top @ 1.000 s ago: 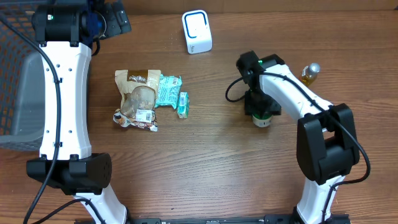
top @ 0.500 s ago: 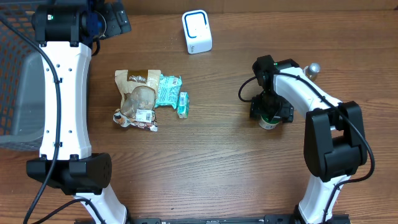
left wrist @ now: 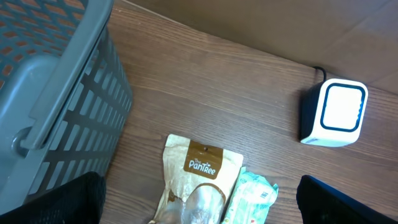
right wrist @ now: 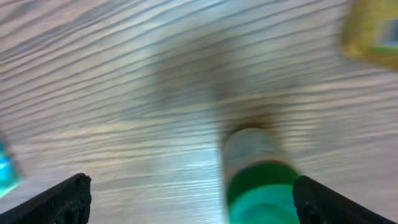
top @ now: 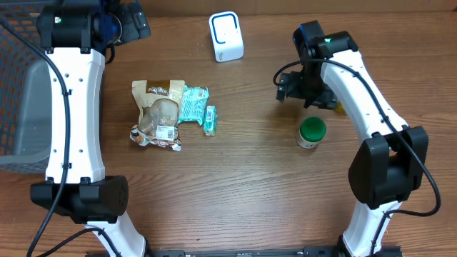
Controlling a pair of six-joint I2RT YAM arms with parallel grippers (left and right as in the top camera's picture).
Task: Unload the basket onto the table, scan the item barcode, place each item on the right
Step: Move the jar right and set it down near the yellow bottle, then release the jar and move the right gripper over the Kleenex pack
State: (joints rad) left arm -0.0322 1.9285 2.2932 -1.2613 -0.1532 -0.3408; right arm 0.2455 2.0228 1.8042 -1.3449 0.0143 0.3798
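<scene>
A small jar with a green lid (top: 311,132) stands upright on the wooden table, free of any grip. My right gripper (top: 303,87) hovers just behind it, open and empty. The right wrist view is blurred: the jar (right wrist: 258,180) shows low between the spread fingertips (right wrist: 68,199), closer to the right one. The white scanner with a blue-ringed face (top: 226,36) stands at the back centre and also shows in the left wrist view (left wrist: 333,115). My left gripper (left wrist: 199,208) is open and empty, high at the back left.
A pile of packets lies left of centre: a brown PanTree bag (top: 158,111), a teal packet (top: 191,103) and a small teal item (top: 210,120). A grey basket (top: 25,107) stands at the left edge. A yellowish item (right wrist: 372,31) sits right of the jar.
My right gripper opened, let go of the green-lidded jar, and pulled back toward the far side. The jar stays standing where it was set. The left arm has not moved.
</scene>
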